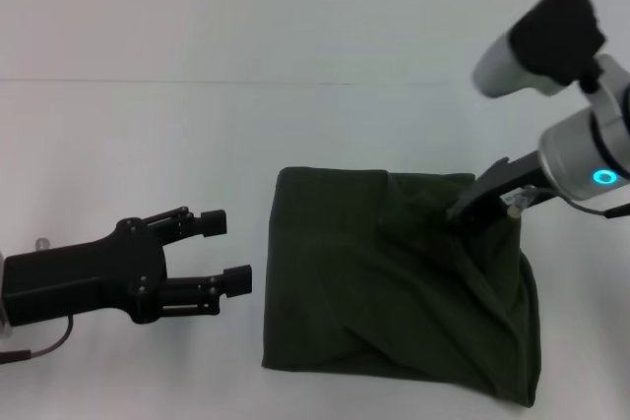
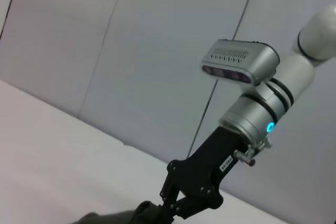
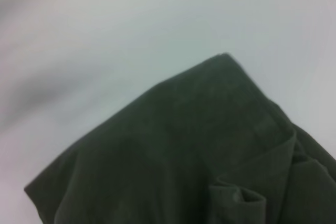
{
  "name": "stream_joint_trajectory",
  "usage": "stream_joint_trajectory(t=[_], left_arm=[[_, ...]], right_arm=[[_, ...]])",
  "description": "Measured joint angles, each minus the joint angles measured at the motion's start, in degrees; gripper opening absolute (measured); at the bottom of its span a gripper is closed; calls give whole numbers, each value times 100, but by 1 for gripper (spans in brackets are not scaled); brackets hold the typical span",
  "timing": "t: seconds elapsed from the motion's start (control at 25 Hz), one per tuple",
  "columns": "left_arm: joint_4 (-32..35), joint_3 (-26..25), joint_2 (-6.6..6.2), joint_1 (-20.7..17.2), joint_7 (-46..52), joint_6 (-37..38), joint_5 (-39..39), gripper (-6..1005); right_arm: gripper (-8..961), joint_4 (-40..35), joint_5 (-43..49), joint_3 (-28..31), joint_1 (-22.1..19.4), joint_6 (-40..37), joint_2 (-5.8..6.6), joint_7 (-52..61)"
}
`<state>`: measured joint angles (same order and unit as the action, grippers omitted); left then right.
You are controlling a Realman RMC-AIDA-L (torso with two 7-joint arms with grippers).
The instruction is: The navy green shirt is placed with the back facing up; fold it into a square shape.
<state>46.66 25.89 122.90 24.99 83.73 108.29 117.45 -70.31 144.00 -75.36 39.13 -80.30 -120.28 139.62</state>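
One folded navy green shirt [image 1: 394,282] flat on white table [image 1: 148,145].

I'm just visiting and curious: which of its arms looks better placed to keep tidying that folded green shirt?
Probably the right. The right gripper is down at the navy green shirt, at its far right corner, while the left gripper is open beside the shirt's left edge, apart from it.

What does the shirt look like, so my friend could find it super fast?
Look at the white table in front of the robot. Between the two black grippers lies the navy green shirt, a dark olive cloth folded into a rough, rumpled square. It is the only soft, dark green thing there; the right gripper touches its far corner.
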Motion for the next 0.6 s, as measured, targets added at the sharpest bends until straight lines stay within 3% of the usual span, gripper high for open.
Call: stream_joint_trajectory(t=[0.2, 0.6], left_arm=[[-90, -8, 29, -38, -3, 2, -342, 950], [-526, 19, 41, -80, 37, 30, -683, 950]], right_arm=[[21, -131, -604, 475, -500, 267, 30, -185], [22, 499, -1327, 1161, -912, 1037, 36, -584]])
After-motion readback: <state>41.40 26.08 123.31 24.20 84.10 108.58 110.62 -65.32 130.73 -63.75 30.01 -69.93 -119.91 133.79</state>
